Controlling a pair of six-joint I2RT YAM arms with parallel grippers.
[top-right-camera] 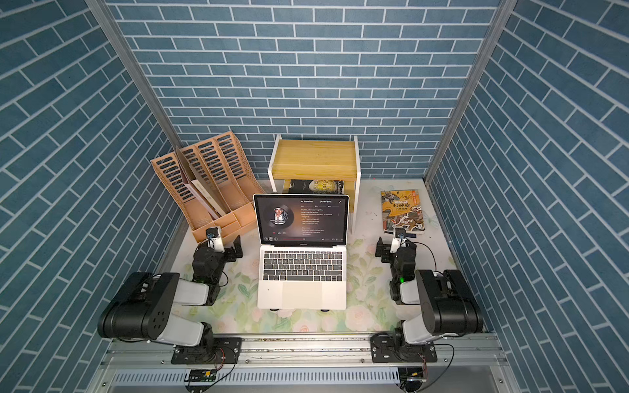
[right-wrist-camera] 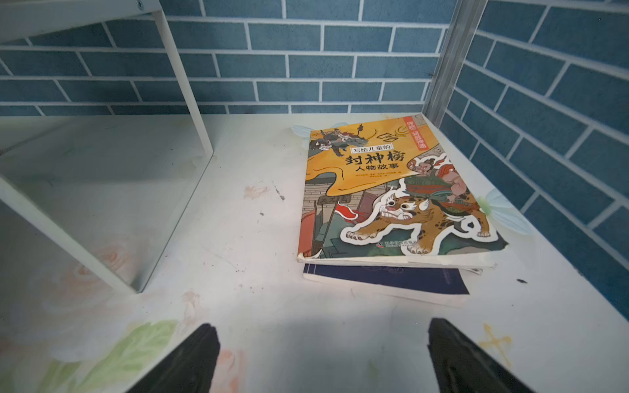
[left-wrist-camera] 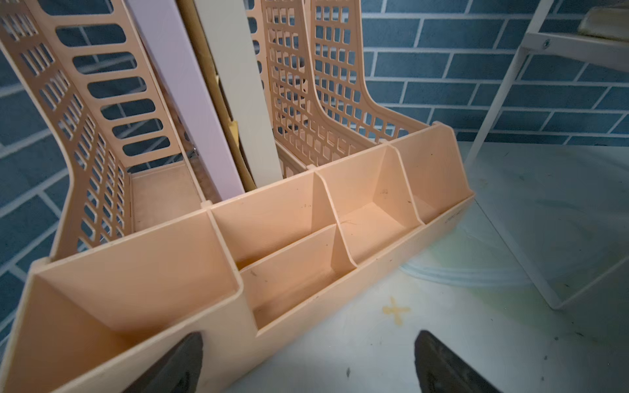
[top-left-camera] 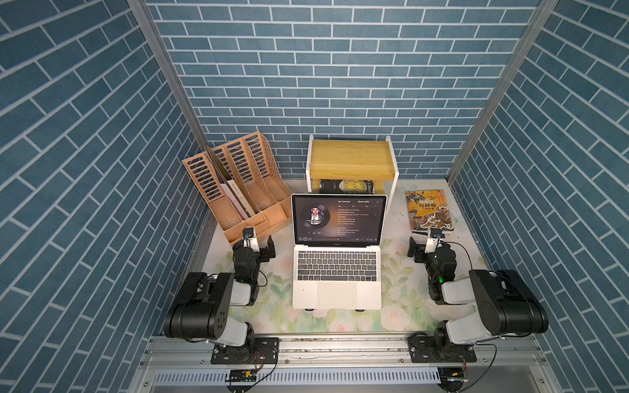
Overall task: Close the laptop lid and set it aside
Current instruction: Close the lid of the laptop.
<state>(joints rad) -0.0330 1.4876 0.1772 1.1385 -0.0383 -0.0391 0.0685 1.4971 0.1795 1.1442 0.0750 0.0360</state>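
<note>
Blue brick-patterned walls [top-left-camera: 340, 85] are enclosing the cell on three sides, with aluminium posts [top-left-camera: 160, 68] running up the back corners; a pale tabletop [top-left-camera: 401, 272] printed with faded flowers and leaves is lying below them, and in the left wrist view it is showing scuffs, dark specks and a yellowish cross mark [left-wrist-camera: 394, 310]; an aluminium rail [top-left-camera: 340, 344] is carrying both arm bases along the near edge. The laptop [top-left-camera: 337, 292] is sitting in the middle of the tabletop between the two arms, touched by neither; the laptop lid [top-left-camera: 338, 217] is standing open, nearly upright, its screen glowing with a music player. A peach file organiser [top-left-camera: 238, 190] is standing at the back left, holding a few folders; a white-framed wooden shelf [top-left-camera: 350, 158] is standing behind the laptop with a dark book [top-left-camera: 343, 186] lying under it; a stack of books [top-left-camera: 429, 211] with a yellow illustrated cover on top is lying at the back right. The left gripper [left-wrist-camera: 308, 359] is hovering just before the organiser with its jaws spread wide and nothing between them; the right gripper [right-wrist-camera: 323, 347] is hovering near the stack, likewise gaping and empty.
</note>
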